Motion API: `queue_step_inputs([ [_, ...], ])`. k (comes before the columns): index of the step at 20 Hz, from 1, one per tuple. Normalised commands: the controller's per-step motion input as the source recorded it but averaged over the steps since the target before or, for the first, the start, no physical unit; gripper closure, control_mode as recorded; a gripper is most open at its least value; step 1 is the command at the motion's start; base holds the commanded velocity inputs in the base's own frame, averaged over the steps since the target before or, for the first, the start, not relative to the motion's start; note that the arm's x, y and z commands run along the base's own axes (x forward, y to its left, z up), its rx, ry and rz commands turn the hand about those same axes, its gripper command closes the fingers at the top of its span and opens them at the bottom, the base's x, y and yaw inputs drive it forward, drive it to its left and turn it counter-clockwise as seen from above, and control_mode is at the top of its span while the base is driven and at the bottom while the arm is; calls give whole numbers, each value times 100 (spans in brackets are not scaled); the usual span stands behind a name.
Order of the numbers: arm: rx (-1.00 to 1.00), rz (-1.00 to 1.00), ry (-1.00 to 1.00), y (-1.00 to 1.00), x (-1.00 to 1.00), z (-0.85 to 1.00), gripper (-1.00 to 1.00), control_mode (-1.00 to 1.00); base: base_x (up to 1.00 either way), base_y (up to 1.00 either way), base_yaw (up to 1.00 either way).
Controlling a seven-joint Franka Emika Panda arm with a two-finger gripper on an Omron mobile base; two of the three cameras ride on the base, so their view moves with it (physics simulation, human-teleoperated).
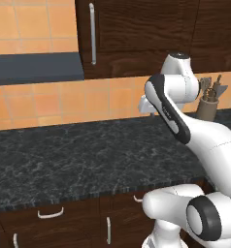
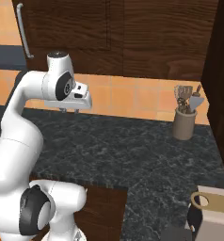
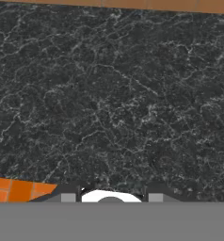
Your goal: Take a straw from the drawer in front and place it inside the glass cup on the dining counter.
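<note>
Nearby, utensil crock (image 2: 183, 123) on black granite counter (image 1: 64, 155), tool (image 2: 69, 111) parted, empty.

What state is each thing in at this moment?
drawer: shut.
gripper: open, empty, above the black counter.
upper cabinet door: shut.
utensil holder: upright, filled.
</note>
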Motion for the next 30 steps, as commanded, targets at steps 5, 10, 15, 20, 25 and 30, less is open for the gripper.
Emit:
queue_step_inputs([
  [5,0,0,0,0,0,0,-100,100,-37,5,-2],
  [10,0,0,0,0,0,0,-100,100,-29,63,-32],
  [15,0,0,0,0,0,0,-100,100,0,69,-64],
  [20,0,0,0,0,0,0,-100,100,0,55,-68],
  [25,0,0,0,0,0,0,-100,100,-23,57,-65],
  [30,0,0,0,0,0,0,-100,100,-62,71,-53],
])
